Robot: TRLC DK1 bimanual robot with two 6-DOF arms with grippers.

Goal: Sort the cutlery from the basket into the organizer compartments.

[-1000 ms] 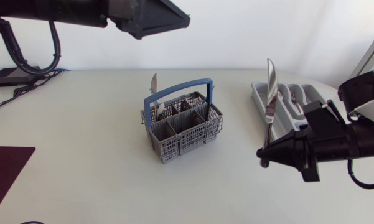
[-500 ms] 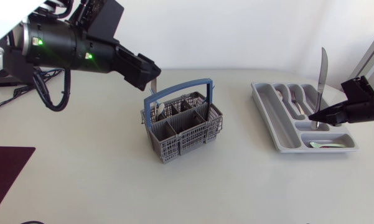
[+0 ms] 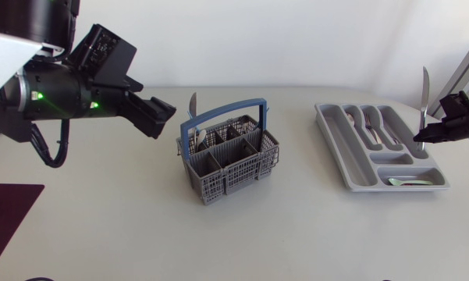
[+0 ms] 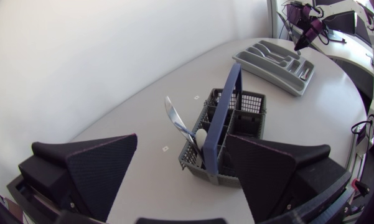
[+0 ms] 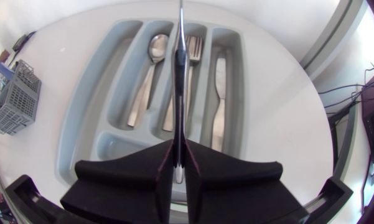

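Knife (image 3: 424, 101) held upright over the organizer (image 3: 333, 148)

The knife is clamped by its handle between the closed fingers of the right gripper (image 3: 421, 139), blade pointing up. It is held over the right-hand side of the grey organizer; the compartment beneath it cannot be told. A spoon (image 5: 150, 53), a fork (image 5: 194, 46) and a second knife (image 5: 219, 87) are seen lying in three neighbouring long compartments, and a small spoon (image 3: 402, 181) in the crosswise one. The basket (image 3: 228, 160), grey with a blue handle, stands mid-surface (image 3: 101, 226), well apart from the organizer, with a knife blade (image 3: 193, 105) sticking up from a rear compartment. The left gripper (image 3: 160, 117) is held near the basket, fingers spread wide, nothing grasped.
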